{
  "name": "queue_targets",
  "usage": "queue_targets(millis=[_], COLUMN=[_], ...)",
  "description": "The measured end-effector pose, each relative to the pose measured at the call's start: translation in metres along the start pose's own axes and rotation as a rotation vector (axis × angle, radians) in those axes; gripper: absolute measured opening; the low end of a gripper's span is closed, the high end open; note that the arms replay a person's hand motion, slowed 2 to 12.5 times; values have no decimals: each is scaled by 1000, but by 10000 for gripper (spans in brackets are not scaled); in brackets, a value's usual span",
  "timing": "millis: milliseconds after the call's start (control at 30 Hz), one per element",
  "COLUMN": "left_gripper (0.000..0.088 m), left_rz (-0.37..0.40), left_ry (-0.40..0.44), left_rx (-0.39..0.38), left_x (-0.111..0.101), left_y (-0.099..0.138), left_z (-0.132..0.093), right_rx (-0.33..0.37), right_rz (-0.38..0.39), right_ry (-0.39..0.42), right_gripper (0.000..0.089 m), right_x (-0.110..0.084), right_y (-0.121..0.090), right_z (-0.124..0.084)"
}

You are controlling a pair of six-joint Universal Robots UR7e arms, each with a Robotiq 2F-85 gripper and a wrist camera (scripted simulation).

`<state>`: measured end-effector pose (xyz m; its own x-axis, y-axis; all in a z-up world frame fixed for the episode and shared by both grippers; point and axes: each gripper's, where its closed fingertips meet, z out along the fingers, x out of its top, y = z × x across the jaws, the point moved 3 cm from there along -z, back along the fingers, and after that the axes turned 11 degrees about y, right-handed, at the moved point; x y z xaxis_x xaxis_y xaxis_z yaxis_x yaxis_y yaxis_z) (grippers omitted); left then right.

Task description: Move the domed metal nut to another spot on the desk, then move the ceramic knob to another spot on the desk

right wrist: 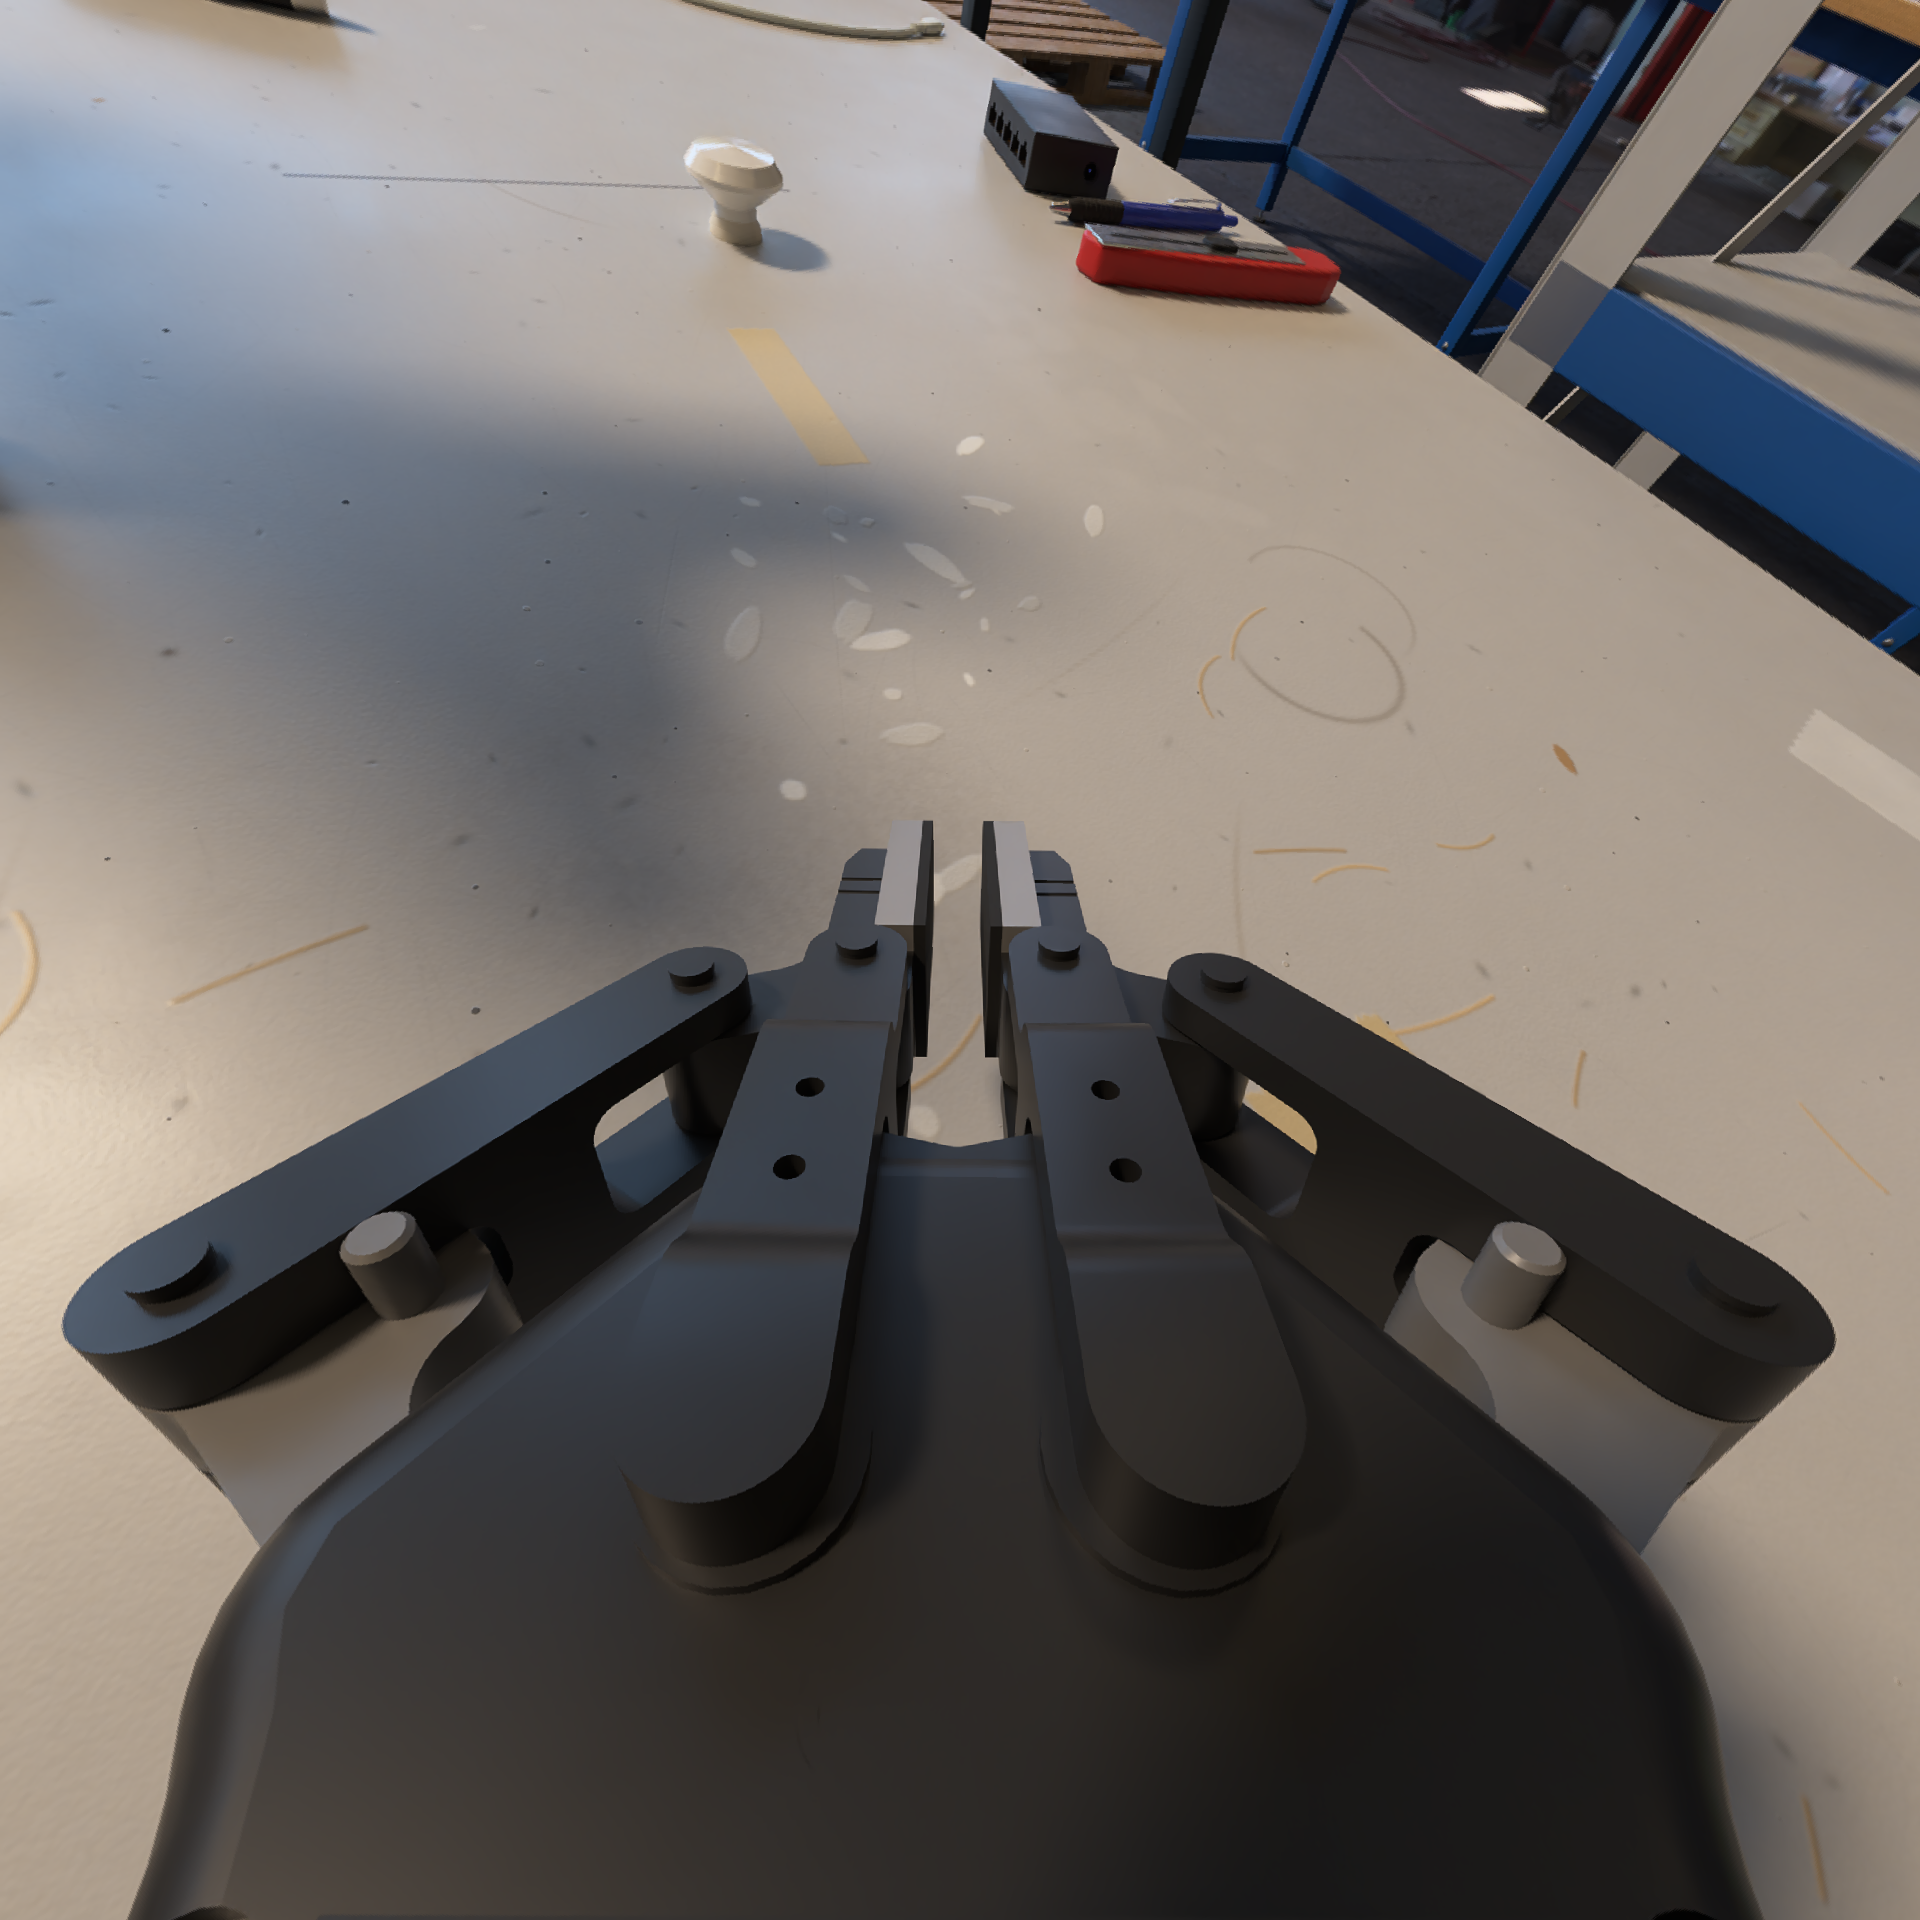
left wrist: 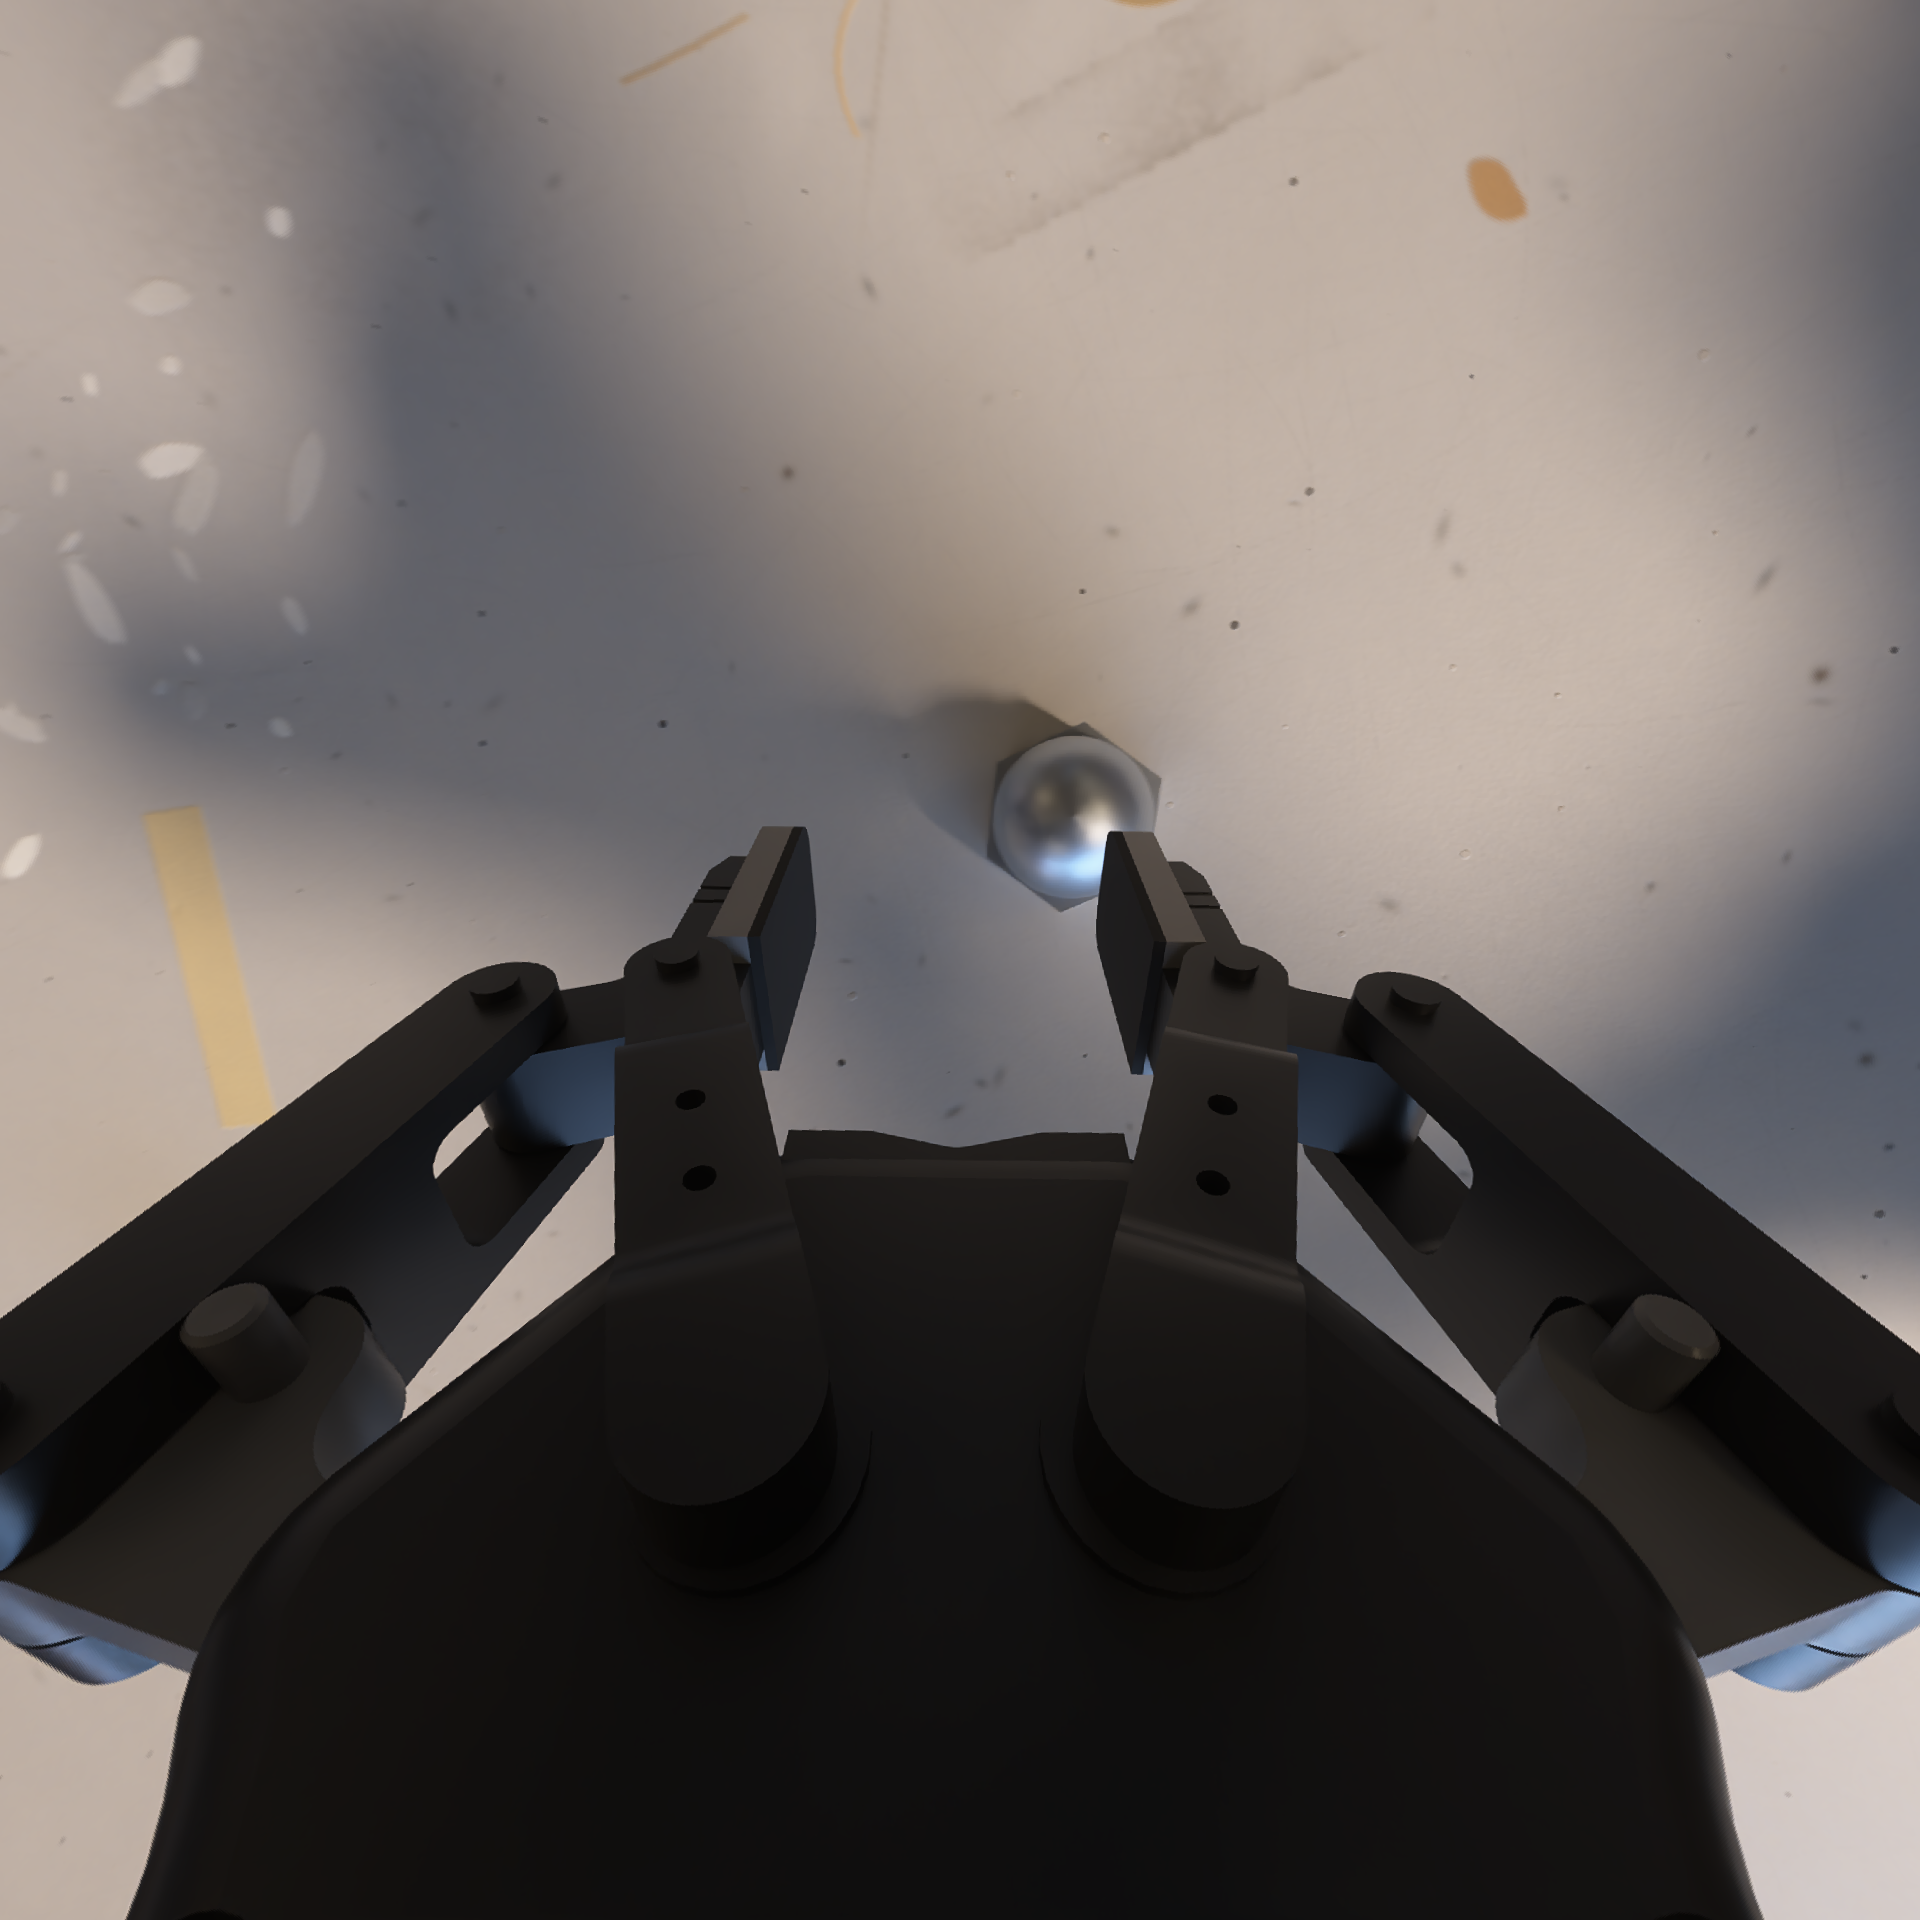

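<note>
The domed metal nut (left wrist: 1070, 816) sits on the pale desk (left wrist: 1351, 520), shiny dome up on a hex base. My left gripper (left wrist: 956, 862) is open above the desk; the nut lies just beyond and slightly right of the gap, partly behind the right fingertip (left wrist: 1138, 914). The white ceramic knob (right wrist: 731, 187) stands upright far ahead in the right wrist view. My right gripper (right wrist: 957, 847) hovers low over the desk (right wrist: 416, 727), its jaws nearly together with a narrow gap and nothing between them.
A red flat tool (right wrist: 1205, 265), a blue pen (right wrist: 1153, 215) and a small black box (right wrist: 1049, 135) lie near the desk's far right edge. Blue-framed shelving (right wrist: 1714, 395) stands beyond that edge. A tan tape strip (right wrist: 798, 395) marks the desk.
</note>
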<state>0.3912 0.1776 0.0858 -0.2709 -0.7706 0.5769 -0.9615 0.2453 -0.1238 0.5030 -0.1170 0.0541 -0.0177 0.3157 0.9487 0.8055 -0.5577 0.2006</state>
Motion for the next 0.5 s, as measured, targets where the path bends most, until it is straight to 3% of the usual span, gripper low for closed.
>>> queue_targets(millis=[267,500], left_gripper=[492,489], left_rz=[-7,-18], left_ry=[43,9], left_rx=[104,185], left_x=[4,-4], left_y=[-27,-55], left_z=[-26,-45], right_rx=[2,4], right_rz=[-2,-3], right_ry=[-2,-3], right_gripper=[83,83], right_x=[0,0], right_y=[0,-1], right_z=[0,0])
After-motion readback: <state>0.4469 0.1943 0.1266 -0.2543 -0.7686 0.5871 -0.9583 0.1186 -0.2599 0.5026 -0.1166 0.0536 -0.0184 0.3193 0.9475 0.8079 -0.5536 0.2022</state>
